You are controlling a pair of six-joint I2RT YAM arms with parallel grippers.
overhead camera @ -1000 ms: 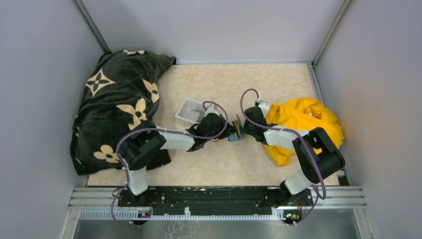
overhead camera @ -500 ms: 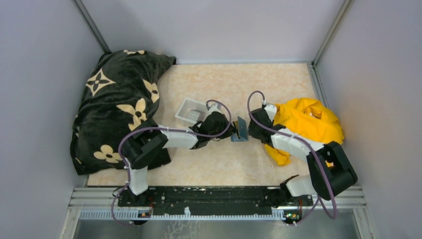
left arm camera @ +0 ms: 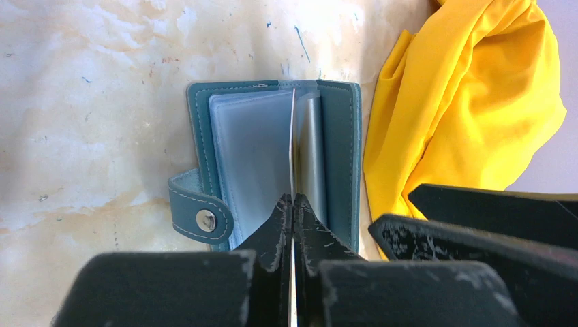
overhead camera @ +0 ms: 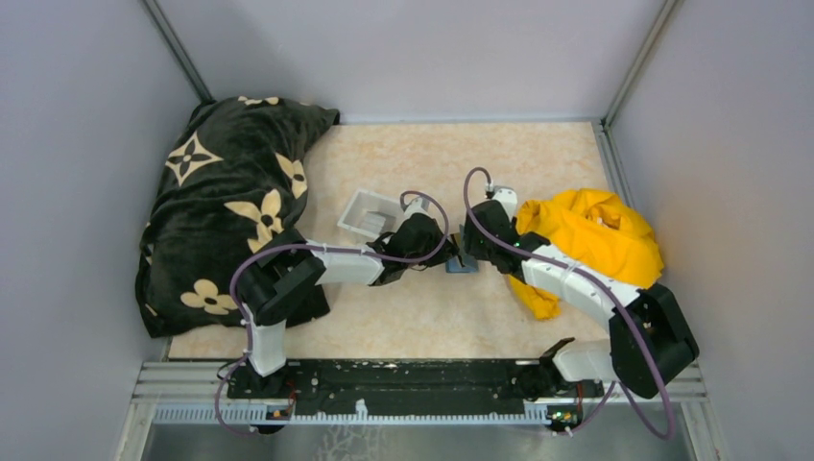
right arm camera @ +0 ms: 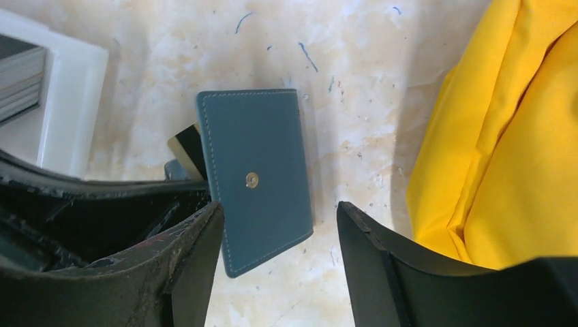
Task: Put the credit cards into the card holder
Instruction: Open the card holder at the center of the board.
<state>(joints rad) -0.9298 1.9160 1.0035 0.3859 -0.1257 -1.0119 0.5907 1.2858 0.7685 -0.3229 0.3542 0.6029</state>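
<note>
at the far left a black flowered blanket [overhead camera: 230,192] lies heaped on the table [overhead camera: 432,154], out of the way of the work. next comes the white tray [overhead camera: 351,206], where grey credit cards [right arm camera: 19,80] lie stacked, near enough for either arm to draw from. the left gripper [left arm camera: 293,204] is pinched fully closed on a thin leaf [left arm camera: 293,136] standing on edge over the middle of the card holder [left arm camera: 249,160]. seen edge-on, i cannot tell whether it is a clear sleeve or a card, but lifting it likely keeps a pocket parted. the teal holder lies open on the table between the two grippers, its right cover tilted up. the right wrist view shows a tan card [right arm camera: 183,145] with a dark stripe peeking from behind that cover, seemingly in or at a slot. the right gripper [right arm camera: 279,206] hangs over the cover with jaws spread wide and nothing in them, probably free to fetch another card. the yellow cloth [overhead camera: 590,235] is bunched just beyond.
</note>
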